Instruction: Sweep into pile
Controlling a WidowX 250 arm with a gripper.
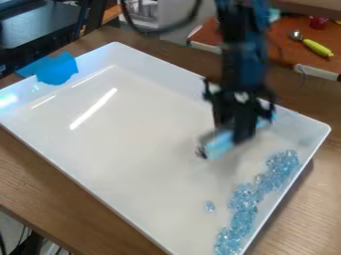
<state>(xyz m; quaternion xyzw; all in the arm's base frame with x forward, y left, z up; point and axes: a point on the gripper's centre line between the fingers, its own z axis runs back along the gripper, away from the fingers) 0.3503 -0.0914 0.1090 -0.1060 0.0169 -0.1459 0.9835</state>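
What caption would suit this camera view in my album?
A black end effector hangs over a white tray, pale blue beads strewn along one side.

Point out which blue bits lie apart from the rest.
The small clump, in the picture left of the long strip: white tray surrounds it, while the strip's bits bunch together.

One tray (126, 149), one claw (225, 142), one yellow-handled utensil (317, 48), many beads (245, 197).
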